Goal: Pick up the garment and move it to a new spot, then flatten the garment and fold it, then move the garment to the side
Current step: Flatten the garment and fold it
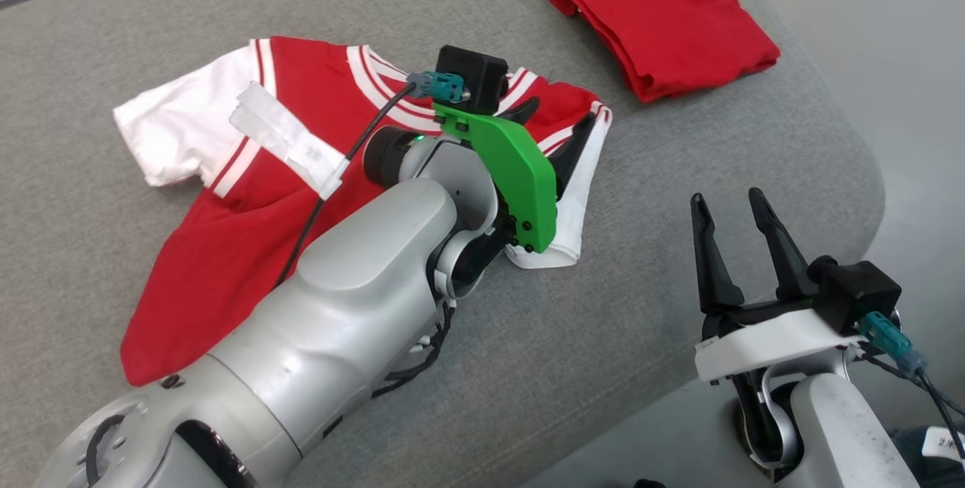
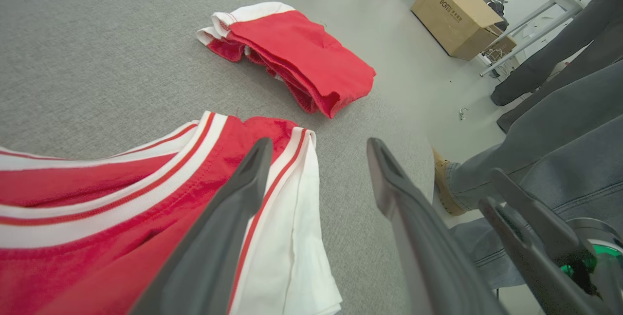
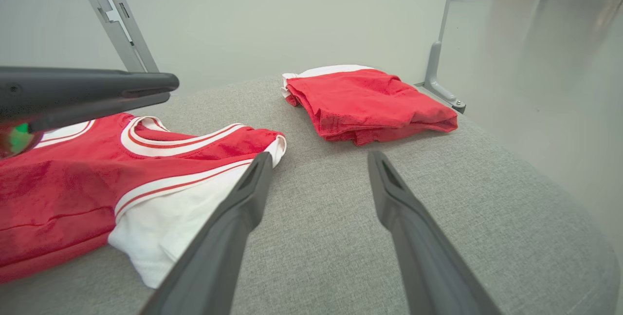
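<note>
— So, where's the garment (image 1: 249, 194)?
— Spread on the grey cushion (image 1: 113, 35), a red body with white sleeves. One sleeve lies right under the left gripper (image 1: 559, 117), whose fingers stand wide apart and hold nothing.
— And the right gripper (image 1: 742, 247)?
— Wide too and empty, well to the side of the left one.
— What might go wrong?
— One left finger lies over that sleeve, clear above it, but a careless move down could snag and rumple it. Beyond the fingertips, a folded red garment (image 1: 663, 16) could get dragged along.
</note>
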